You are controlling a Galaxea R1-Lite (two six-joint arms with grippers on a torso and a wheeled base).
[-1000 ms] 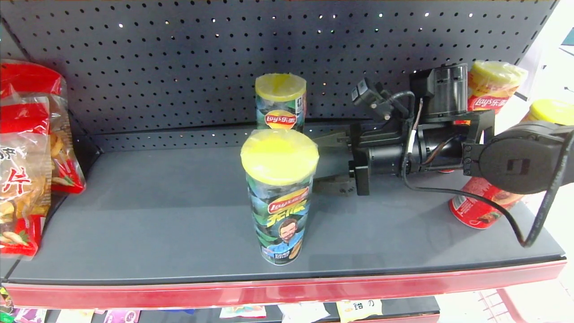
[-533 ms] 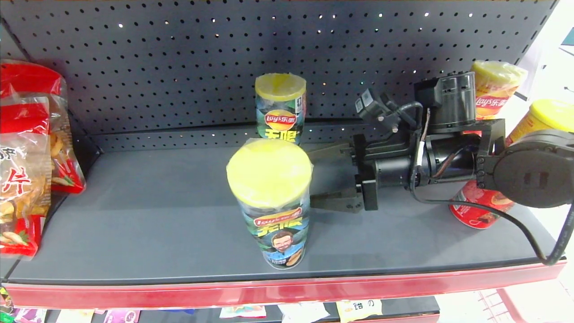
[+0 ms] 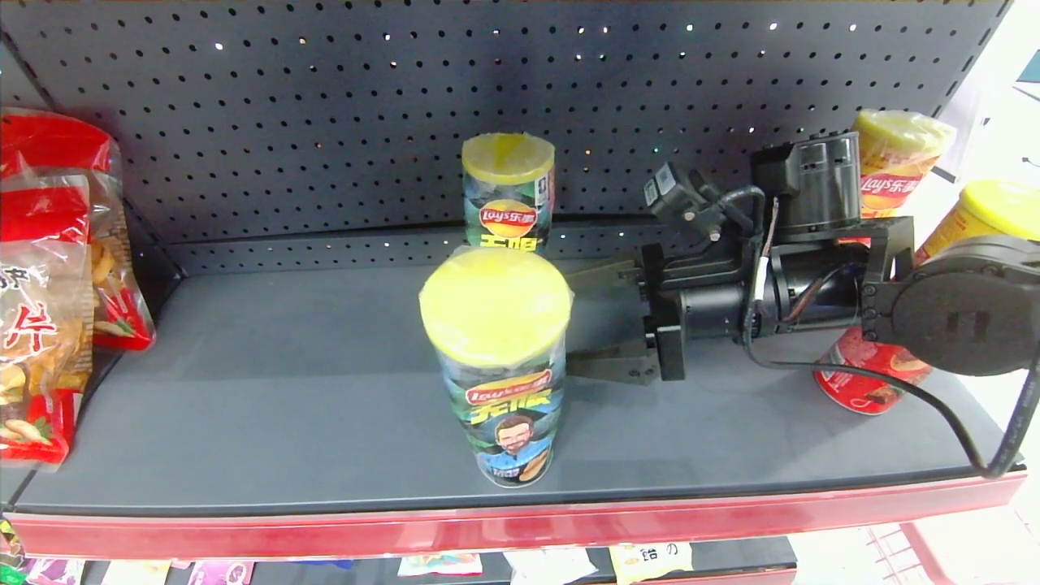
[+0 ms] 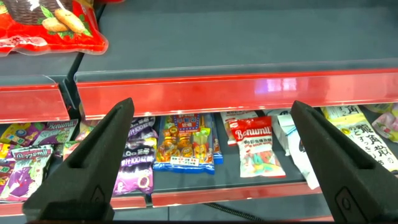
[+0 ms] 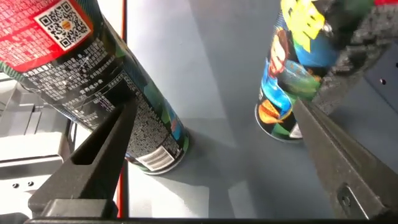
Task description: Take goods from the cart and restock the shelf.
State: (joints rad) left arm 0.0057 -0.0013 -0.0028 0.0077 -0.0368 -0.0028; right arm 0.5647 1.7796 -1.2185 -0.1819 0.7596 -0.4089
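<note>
A green chip can with a yellow lid (image 3: 497, 366) stands near the shelf's front edge, its top leaning a little towards the front left. A second green can (image 3: 508, 195) stands behind it against the pegboard. My right gripper (image 3: 573, 321) lies level just right of the front can, open, with nothing between its fingers. From the right wrist, the front can (image 5: 93, 81) sits by one finger and the back can (image 5: 295, 74) by the other, with the right gripper (image 5: 211, 109) open between them. My left gripper (image 4: 211, 109) hangs open below the shelf's red front lip (image 4: 236, 90).
Red snack bags (image 3: 49, 284) fill the shelf's left end. Red cans with yellow lids (image 3: 894, 158) stand at the right end, behind and beside my right arm, one (image 3: 865, 378) low by the forearm. Bare grey shelf (image 3: 268, 382) lies left of the front can. Snack packets (image 4: 186, 140) line the lower shelf.
My right gripper slid back to the right, away from the front can. The can's top tipped towards the front left, then swung partly back.
</note>
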